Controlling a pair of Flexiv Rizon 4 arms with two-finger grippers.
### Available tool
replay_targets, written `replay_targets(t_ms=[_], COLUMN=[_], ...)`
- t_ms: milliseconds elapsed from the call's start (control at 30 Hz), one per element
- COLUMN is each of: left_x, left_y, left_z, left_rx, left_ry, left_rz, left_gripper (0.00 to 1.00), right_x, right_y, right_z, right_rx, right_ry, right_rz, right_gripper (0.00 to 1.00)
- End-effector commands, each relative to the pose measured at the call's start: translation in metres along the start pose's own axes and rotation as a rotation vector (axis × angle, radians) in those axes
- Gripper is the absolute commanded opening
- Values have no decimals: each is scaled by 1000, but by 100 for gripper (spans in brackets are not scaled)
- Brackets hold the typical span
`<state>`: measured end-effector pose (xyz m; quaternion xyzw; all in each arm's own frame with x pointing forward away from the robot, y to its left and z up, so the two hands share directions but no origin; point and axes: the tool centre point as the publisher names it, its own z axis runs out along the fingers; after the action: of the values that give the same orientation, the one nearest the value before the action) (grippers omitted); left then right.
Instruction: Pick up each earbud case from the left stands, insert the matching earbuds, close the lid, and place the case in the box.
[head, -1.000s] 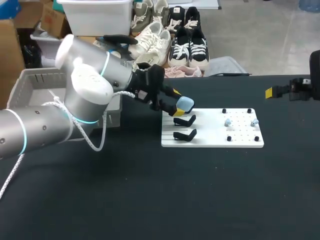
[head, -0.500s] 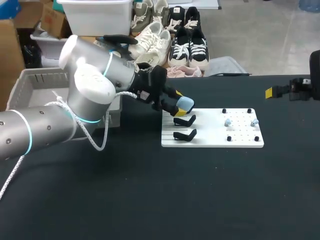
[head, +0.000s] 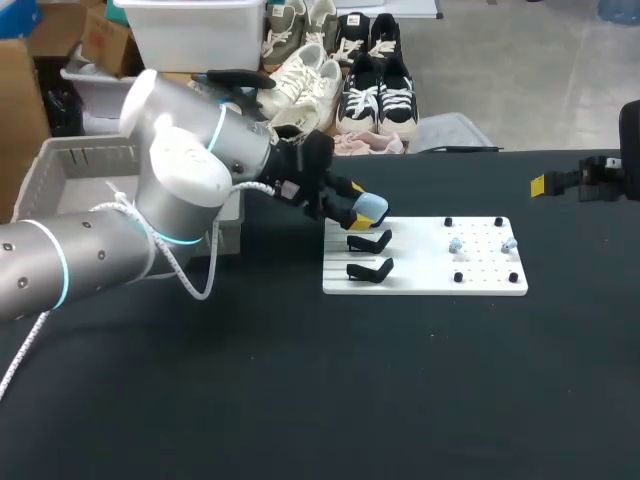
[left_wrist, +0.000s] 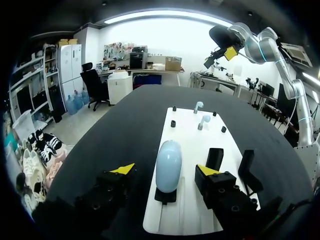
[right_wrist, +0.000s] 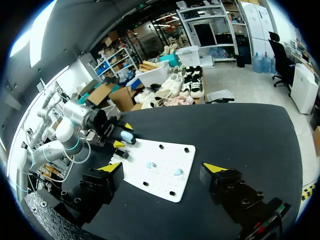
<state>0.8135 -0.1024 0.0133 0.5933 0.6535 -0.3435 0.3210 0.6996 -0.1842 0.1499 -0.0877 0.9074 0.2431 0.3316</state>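
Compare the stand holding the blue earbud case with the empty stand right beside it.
The case's stand carries the light-blue earbud case upright and is mostly hidden under it; the neighbouring empty stand is bare, its angled prop in full view. The case's stand sits between the open fingers of the left gripper; the empty stand lies outside them. Both are black and sit on the white board.

A white board (head: 420, 272) lies flat on the black table (head: 300, 400); small black pegs (head: 447, 221), seemingly four, stand around its right half.
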Motion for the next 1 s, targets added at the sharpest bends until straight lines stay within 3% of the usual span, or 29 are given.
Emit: replay_targets(t_ms=[33,633,733,1000], left_x=[2,1,1,1], left_y=[4,4,5,6], left_z=[2,5,5,5], left_rx=[11,14,14,15], left_ry=[5,4,1,2], left_rz=[-5,-15,-18,-25], left_gripper=[78,72,62,56], right_x=[0,0,0,0], right_y=[-1,-1,-1,-1], right_z=[0,0,0,0], right_rx=[-4,-4,-4,-4], right_ry=[1,1,1,1], right_rz=[-1,-1,-1,-1], right_gripper=[100,100,100,100])
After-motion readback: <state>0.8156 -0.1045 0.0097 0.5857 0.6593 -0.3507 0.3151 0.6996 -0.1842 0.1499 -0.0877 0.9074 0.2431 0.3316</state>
